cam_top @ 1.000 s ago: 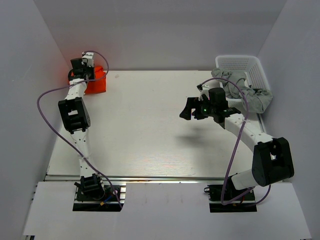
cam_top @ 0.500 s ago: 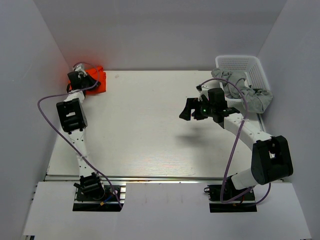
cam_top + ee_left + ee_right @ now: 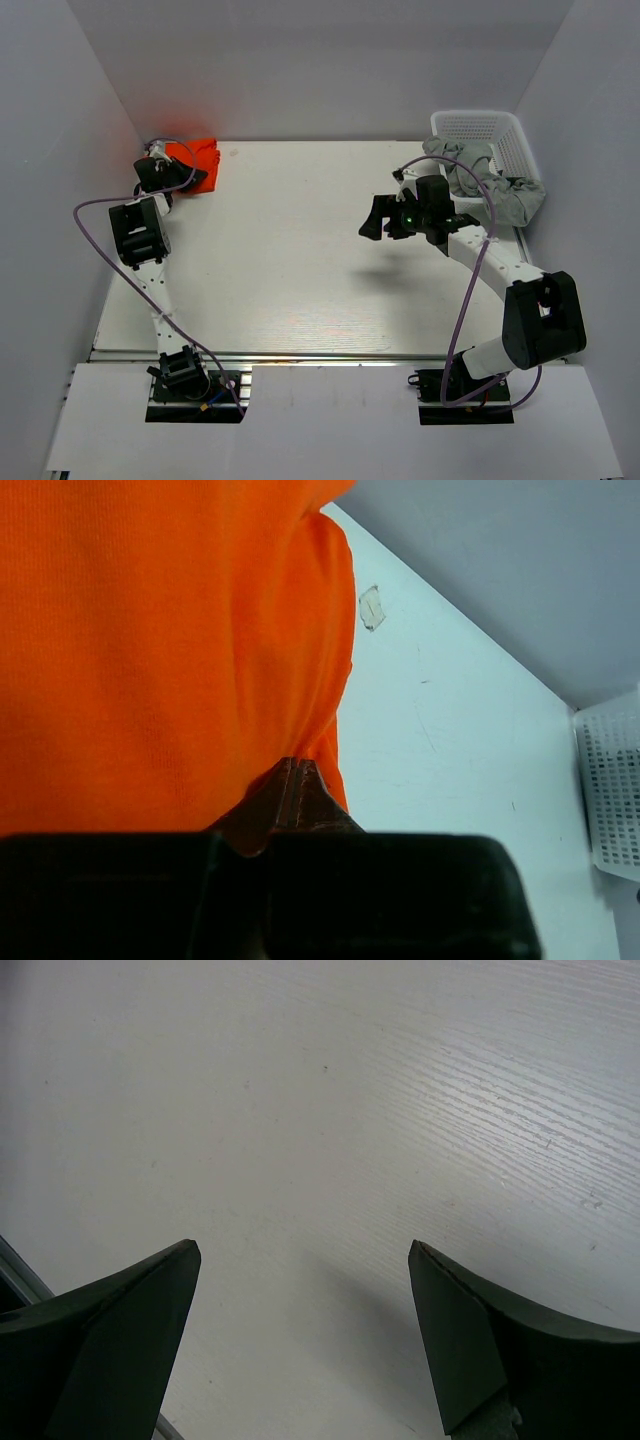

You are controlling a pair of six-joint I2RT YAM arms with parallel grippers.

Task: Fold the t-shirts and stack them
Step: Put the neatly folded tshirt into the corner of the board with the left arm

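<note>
White walls boxed in the pale table [image 3: 300, 260] I was working over. At its 10 o'clock corner lay the orange shirt [image 3: 200, 155], folded into a compact pad against the back wall, with no long axis I could make out. The left gripper [image 3: 170, 172] was right on it. In the wrist view its fingertips [image 3: 297, 775] were clenched together and, as far as I could judge, nipping a fold of the cloth, which filled everything from 9 round to 12 o'clock of them. Bare table opened out toward 2 o'clock, so any drag to spread the shirt would have to go that way. The left arm was plainly the nearer one. The right gripper [image 3: 378, 220] hung over the table's right half, well apart from that shirt, with its fingers spread wide over nothing but tabletop [image 3: 330, 1110]. The grey shirts [image 3: 495, 185] lay toward 2 o'clock of it, spilling over the side of the white basket [image 3: 490, 125] at the table's 1 o'clock corner. I could read no brand, label or writing anywhere, and saw only a small pale patch [image 3: 371, 607] stuck to the table.
</note>
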